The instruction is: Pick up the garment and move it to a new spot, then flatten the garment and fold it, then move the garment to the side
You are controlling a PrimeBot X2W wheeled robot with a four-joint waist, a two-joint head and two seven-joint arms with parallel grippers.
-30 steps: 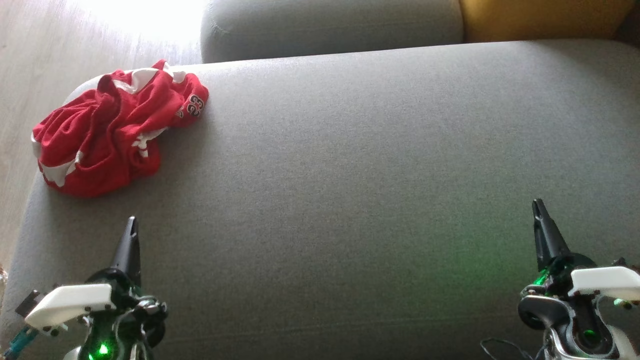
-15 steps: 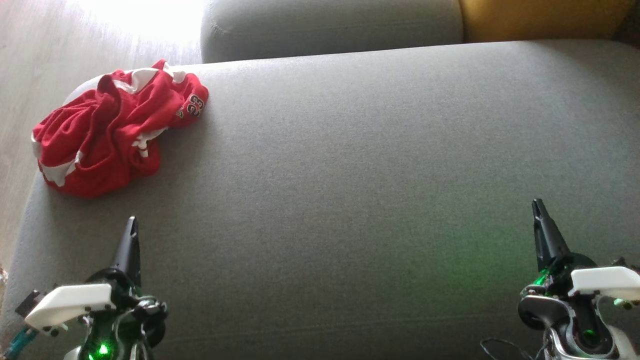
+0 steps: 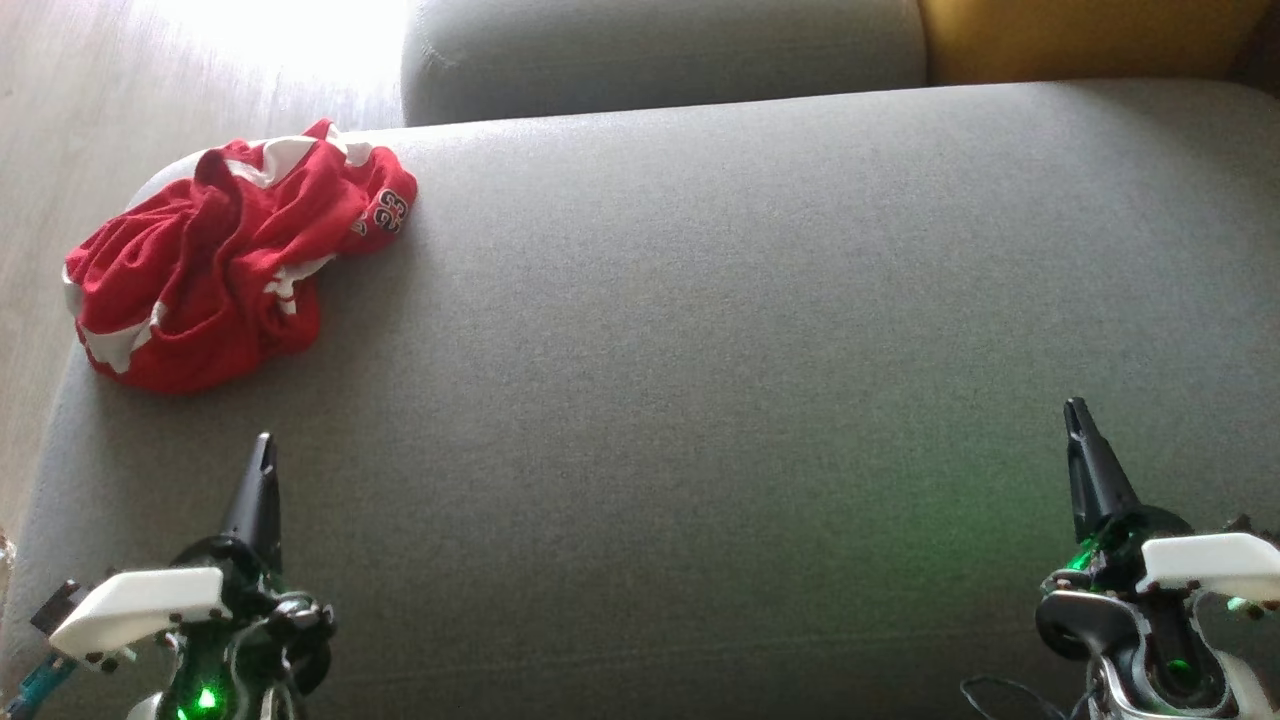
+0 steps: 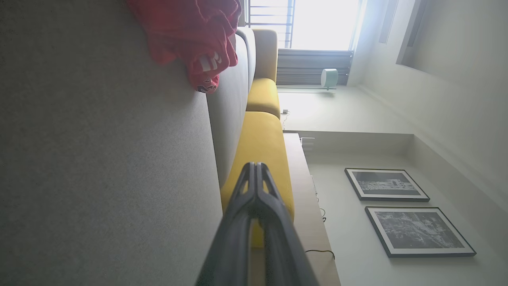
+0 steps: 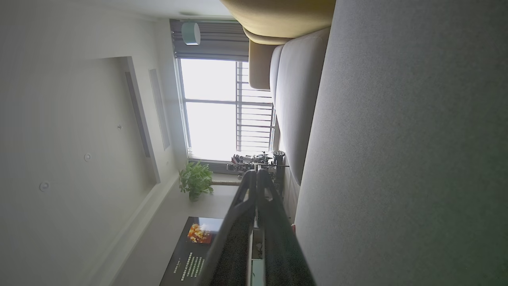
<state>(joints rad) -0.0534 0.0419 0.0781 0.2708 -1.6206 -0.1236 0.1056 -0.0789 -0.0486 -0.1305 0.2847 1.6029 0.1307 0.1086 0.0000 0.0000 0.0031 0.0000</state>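
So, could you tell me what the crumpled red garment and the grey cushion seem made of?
The crumpled red garment looks like thin, soft jersey knit, judging by its loose folds. The broad grey seat cushion seems matte woven upholstery, with fine speckled grain.

grey sofa seat (image 3: 700, 350): centre of head view, edge to edge | grey back cushion (image 3: 660, 50): top centre | yellow cushion (image 3: 1080, 35): top right, just beside the grey one | wood floor (image 3: 60, 120): upper left, sunlit | framed picture (image 4: 387, 184): lower right of left wrist view, second framed picture (image 4: 418, 230) beside it | window (image 5: 210, 111): centre-left of right wrist view | potted plant (image 5: 194, 180): near the window
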